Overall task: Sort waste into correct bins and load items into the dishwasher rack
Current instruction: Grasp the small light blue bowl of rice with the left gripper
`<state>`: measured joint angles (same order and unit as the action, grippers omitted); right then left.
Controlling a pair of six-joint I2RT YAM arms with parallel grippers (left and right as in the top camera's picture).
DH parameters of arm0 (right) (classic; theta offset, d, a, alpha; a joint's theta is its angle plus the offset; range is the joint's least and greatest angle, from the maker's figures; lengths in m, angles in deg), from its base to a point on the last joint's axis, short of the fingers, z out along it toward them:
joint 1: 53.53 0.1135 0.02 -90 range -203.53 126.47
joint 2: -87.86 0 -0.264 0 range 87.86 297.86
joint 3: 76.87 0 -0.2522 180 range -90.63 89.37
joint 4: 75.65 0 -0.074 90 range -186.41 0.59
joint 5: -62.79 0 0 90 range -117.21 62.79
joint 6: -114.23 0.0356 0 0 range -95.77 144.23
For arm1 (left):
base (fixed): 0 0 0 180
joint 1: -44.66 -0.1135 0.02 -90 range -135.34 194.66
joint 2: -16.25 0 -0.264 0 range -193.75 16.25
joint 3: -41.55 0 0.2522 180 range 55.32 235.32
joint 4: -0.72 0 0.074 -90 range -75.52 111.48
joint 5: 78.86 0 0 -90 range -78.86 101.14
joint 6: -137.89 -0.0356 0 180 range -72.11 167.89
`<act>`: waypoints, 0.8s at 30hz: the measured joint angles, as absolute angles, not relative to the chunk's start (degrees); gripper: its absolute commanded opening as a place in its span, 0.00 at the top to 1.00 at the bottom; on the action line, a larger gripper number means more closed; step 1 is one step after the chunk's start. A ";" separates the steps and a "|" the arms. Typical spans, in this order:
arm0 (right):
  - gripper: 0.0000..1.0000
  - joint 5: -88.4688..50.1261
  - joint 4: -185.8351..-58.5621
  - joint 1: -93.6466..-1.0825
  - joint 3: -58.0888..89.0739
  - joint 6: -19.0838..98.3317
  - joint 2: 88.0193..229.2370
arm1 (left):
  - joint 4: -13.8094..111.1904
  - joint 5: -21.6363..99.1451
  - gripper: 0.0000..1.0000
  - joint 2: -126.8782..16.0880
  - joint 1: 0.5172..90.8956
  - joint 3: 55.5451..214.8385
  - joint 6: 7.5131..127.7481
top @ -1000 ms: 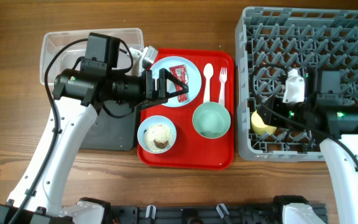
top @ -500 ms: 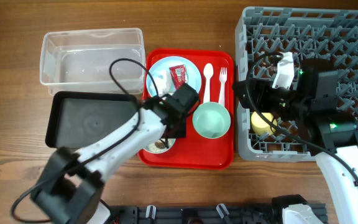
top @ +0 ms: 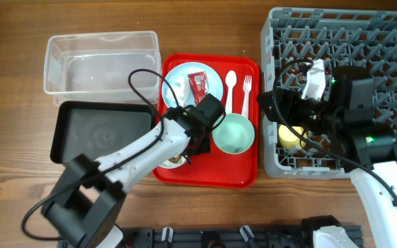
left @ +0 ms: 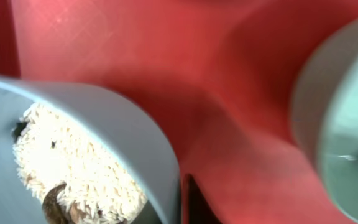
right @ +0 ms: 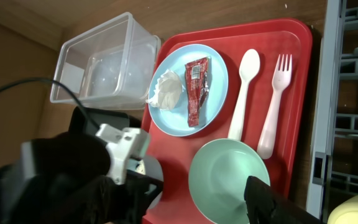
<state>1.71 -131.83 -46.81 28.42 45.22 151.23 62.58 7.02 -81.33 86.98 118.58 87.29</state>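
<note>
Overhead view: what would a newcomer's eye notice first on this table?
The bright red tray in the middle stands out first. Next comes the large grey dishwasher rack at the right, with a yellow cup inside. The left arm reaches across onto the tray.

Bare table (top: 205, 207) along the front edge is open, but the left arm (top: 143, 145) crosses the black tray (top: 81, 131) and the red tray (top: 240, 176).

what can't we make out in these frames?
Left tool: open or shut unclear; overhead the left arm covers it, and the left wrist view is blurred.
Right tool: overhead the right arm hides its fingers; the right wrist view shows one finger, cut by the edge.
Pale blue bowl: mostly under the left arm overhead.
Yellow cup: partly behind the right arm.
</note>
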 measured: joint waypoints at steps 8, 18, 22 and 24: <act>0.29 1.67 -132.68 -46.81 28.42 45.22 151.21 | 59.04 8.31 0.52 -84.02 87.79 118.23 87.47; 0.28 1.69 -133.09 -46.81 28.42 45.22 151.21 | 55.80 6.47 0.96 -84.98 92.32 118.03 87.23; 0.28 1.67 -133.73 -46.81 28.42 45.22 151.21 | 58.34 5.84 0.96 -84.91 92.32 118.25 87.20; 0.28 1.69 -133.79 -46.81 28.42 45.22 151.21 | 62.76 5.38 0.96 -84.52 92.32 119.04 87.20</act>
